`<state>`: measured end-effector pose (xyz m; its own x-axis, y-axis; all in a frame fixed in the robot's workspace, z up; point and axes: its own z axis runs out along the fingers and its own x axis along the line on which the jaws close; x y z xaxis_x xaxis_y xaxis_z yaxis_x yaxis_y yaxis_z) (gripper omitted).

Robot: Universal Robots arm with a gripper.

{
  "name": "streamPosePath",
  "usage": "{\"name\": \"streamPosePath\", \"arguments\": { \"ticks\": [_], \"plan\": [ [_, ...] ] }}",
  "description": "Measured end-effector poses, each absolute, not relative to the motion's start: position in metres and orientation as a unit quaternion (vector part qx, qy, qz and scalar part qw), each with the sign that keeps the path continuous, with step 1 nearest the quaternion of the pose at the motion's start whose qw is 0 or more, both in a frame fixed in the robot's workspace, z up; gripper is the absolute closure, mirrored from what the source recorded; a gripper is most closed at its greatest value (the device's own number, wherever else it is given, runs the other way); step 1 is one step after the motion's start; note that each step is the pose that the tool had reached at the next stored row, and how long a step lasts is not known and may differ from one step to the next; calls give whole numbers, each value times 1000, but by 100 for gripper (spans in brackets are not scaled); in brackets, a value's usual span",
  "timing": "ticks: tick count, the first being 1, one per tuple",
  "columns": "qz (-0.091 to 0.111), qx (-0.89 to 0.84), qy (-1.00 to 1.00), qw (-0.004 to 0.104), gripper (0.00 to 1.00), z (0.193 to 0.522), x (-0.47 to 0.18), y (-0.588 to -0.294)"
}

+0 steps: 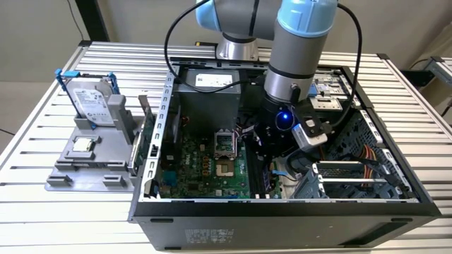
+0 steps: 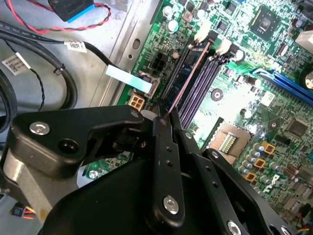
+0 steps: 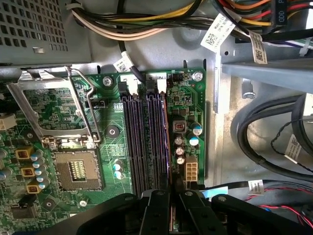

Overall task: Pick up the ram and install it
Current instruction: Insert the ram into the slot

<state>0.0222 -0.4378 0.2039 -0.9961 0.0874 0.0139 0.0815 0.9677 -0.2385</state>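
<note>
The ram [image 2: 189,72] is a thin dark board seen edge-on, standing in the memory slot nearest the motherboard's edge. In the first wrist view the ram [image 3: 167,142] runs along the outermost of the purple slots [image 3: 139,142]. My gripper [image 2: 163,121] is shut on the ram's middle, its black fingers [image 3: 159,205] pressed on either side of the board. In the exterior view the arm's wrist [image 1: 282,121] reaches down into the open computer case [image 1: 282,209], over the motherboard [image 1: 205,169].
An open CPU socket [image 3: 78,169] with its raised latch lies beside the slots. Cable bundles [image 3: 146,19] cross near the power supply [image 1: 208,90]. A drive cage [image 1: 346,174] fills the case's right. Outside, a grey stand [image 1: 92,169] holds a hard drive [image 1: 92,100] and a CPU chip [image 1: 83,144].
</note>
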Motion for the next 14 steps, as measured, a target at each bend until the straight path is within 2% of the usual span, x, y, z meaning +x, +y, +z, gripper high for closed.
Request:
{"name": "streamPosePath", "arguments": {
  "ticks": [1, 2, 14],
  "plan": [
    [120, -43, -992, 12, 100, 204, 22, -438],
    [119, -43, -992, 12, 0, 203, 22, -438],
    [111, -44, -993, 13, 0, 228, 22, -438]
  ]
}}
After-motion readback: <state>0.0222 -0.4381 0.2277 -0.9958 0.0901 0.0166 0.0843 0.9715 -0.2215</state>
